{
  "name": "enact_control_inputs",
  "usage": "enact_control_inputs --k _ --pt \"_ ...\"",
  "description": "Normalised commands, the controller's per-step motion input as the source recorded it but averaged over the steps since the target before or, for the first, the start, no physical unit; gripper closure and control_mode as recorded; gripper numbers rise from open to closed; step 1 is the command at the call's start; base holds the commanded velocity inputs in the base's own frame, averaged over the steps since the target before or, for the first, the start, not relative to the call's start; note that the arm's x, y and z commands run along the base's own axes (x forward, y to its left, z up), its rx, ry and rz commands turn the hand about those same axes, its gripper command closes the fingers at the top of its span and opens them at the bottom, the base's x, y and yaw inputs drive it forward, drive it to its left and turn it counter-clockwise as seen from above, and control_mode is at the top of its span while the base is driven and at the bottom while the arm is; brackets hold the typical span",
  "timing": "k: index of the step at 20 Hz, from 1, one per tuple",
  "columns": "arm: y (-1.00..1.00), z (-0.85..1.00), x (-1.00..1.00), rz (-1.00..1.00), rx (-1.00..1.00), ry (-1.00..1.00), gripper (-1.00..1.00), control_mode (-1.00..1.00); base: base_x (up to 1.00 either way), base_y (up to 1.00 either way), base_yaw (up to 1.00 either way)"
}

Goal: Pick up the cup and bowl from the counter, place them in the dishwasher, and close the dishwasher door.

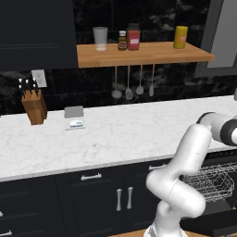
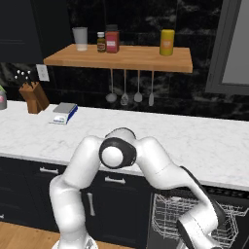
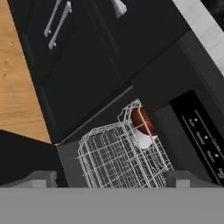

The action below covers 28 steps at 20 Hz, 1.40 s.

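In the hand view the grey wire rack (image 3: pixel 118 157) of the open dishwasher (image 3: pixel 192 127) lies below my gripper (image 3: pixel 113 177). The gripper is open, its two fingertips (image 3: pixel 41 177) wide apart with nothing between them. At the rack's far end sits the white cup (image 3: pixel 142 140), with the dark red-brown bowl (image 3: pixel 142 119) touching it. The dishwasher door (image 3: pixel 26 159) is folded down, dark, at the lower left. From the base views the arm reaches down toward the rack (image 1: pixel 213 178) (image 2: pixel 165 219) under the white marble counter (image 1: pixel 115 134) (image 2: pixel 209 141).
A knife block (image 1: pixel 34 107) and a small scale (image 1: pixel 74 118) stand at the back of the counter. The wooden shelf (image 1: pixel 139 54) above carries a tumbler (image 1: pixel 100 38) and jars, with utensils hanging under it. Dark cabinets with silver handles (image 3: pixel 57 24) flank the dishwasher, over a wood floor (image 3: pixel 17 87).
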Motion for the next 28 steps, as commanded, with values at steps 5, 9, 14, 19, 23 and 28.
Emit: enact_control_inputs --k 5,9,14,19,23,28 --pt "-0.38 0.25 -0.99 -0.11 -0.20 0.37 -1.00 -1.00 0.00 0.00 0.00" --pt "-0.18 0.00 -1.00 -0.23 0.00 0.07 -1.00 -1.00 0.00 0.00 0.00" --pt "-0.07 -0.03 -1.00 -0.46 0.19 -0.02 -1.00 -1.00 0.00 0.00 0.00" --pt "-0.07 0.00 -1.00 -0.47 0.27 0.00 -1.00 -1.00 0.00 0.00 0.00" --pt "-0.31 -0.01 -1.00 -0.35 0.37 0.00 -1.00 -1.00 0.00 0.00 0.00" --pt "-0.17 -0.31 -1.00 -0.30 0.37 -0.10 -1.00 -1.00 0.00 0.00 0.00"
